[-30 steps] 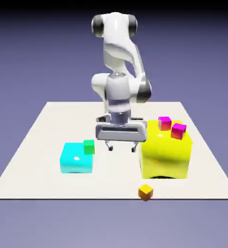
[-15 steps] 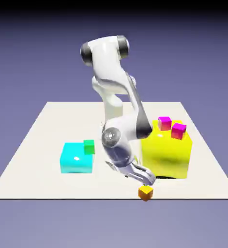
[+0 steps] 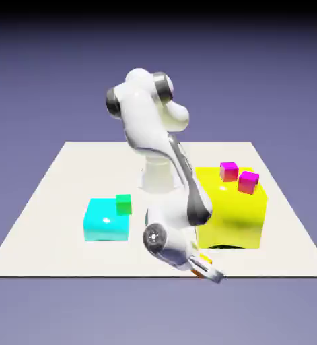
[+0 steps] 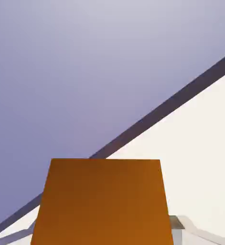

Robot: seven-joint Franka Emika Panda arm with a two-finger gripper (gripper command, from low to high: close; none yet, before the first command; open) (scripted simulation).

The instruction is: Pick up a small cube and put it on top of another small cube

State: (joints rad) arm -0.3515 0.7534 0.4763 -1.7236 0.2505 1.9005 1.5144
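The small cube, orange-yellow, fills the bottom middle of the hand view, sitting between the two finger tips. A grey finger tip shows at its right side. In the exterior view my gripper is down at the table's near edge. Only a sliver of the small cube shows between its fingers, which are shut on it. The arm bends low and forward over the table's front.
A big yellow block with two small magenta cubes on top stands just behind the gripper. On the exterior view's left, a cyan block carries a small green cube. The white table ends right at the gripper.
The arm swung down from the table's middle to the near edge. The gripper, open a second ago, has shut on the small cube.
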